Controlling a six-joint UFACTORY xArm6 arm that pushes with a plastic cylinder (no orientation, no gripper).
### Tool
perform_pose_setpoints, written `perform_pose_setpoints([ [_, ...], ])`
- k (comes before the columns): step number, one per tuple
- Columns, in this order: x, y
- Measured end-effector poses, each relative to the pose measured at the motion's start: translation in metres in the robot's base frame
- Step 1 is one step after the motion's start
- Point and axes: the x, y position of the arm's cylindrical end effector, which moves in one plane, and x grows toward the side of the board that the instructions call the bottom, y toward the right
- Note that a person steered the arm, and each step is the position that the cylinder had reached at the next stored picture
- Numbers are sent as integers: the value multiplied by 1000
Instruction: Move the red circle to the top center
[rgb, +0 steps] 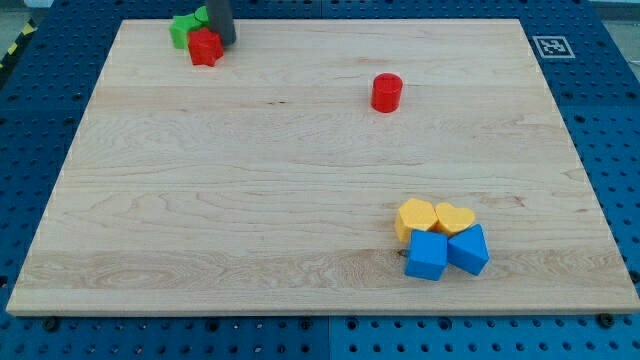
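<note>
The red circle (386, 92) is a short red cylinder standing alone on the wooden board (250, 200), right of centre in the upper part of the view. My tip (224, 40) is the lower end of the dark rod at the view's top left. It sits just right of a red star-shaped block (205, 47) and a green block (185, 28), close to or touching them. The tip is far to the left of the red circle.
A cluster of blocks lies at the view's lower right: a yellow hexagon-like block (415, 216), a yellow heart (454, 218), a blue block (427, 255) and a second blue block (468, 249). A fiducial tag (549, 46) marks the board's top right corner.
</note>
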Motion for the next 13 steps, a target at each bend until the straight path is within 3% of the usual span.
perform_pose_setpoints([
  [4,42,-17],
  [5,53,23],
  [8,148,179],
  [9,151,225],
  [10,132,231],
  [12,86,136],
  [13,84,138],
])
